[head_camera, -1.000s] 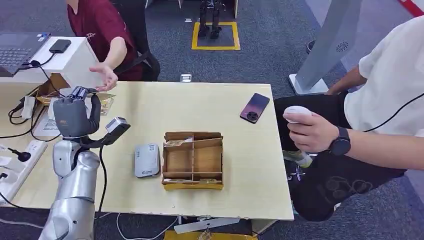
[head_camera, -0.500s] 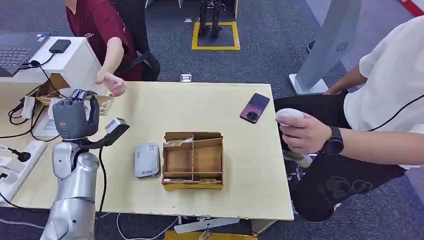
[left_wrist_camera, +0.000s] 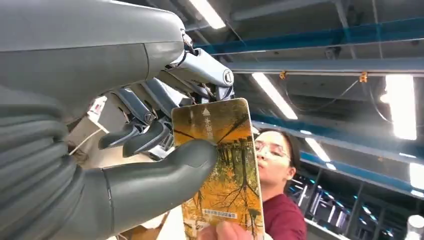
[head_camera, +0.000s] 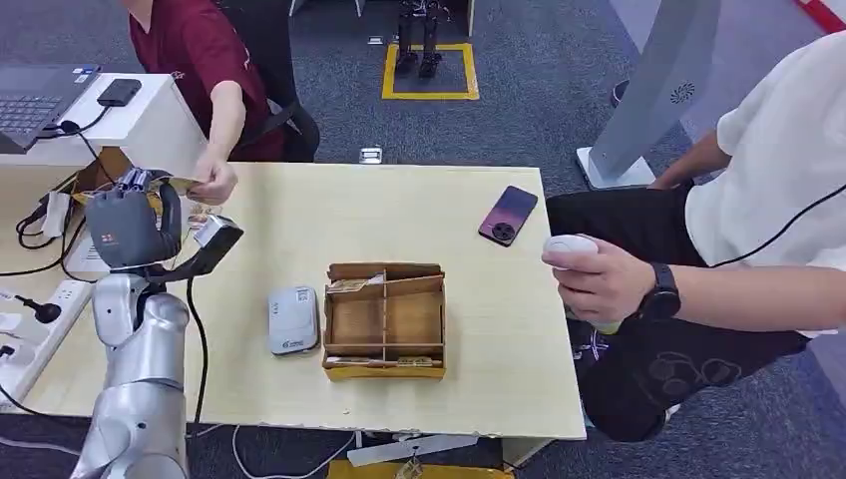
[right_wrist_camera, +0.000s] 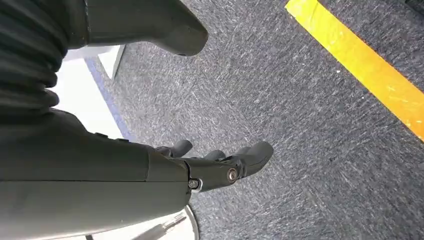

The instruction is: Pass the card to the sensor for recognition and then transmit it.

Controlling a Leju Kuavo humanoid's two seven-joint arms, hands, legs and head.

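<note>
Left wrist view puts the card (left_wrist_camera: 220, 170) between the left hand's (left_wrist_camera: 125, 145) thumb and its darker fingers (left_wrist_camera: 150, 107), the thumb pressed flat across the printed face, so the hand has it pinched. Its long axis runs out from the palm, and the far end meets a person's fingertips (left_wrist_camera: 227, 231) (touching it, though whether they grip it I cannot tell). In the head view the left hand (head_camera: 125, 225) is raised over the table's (head_camera: 399, 210) far-left corner, well apart from the grey sensor (head_camera: 293, 319), which lies flat just beside the wooden box (head_camera: 385, 319), lower and toward the table's middle. The right hand (right_wrist_camera: 220, 165) hangs over carpet, fingers held open on nothing, so the left is nearer.
</note>
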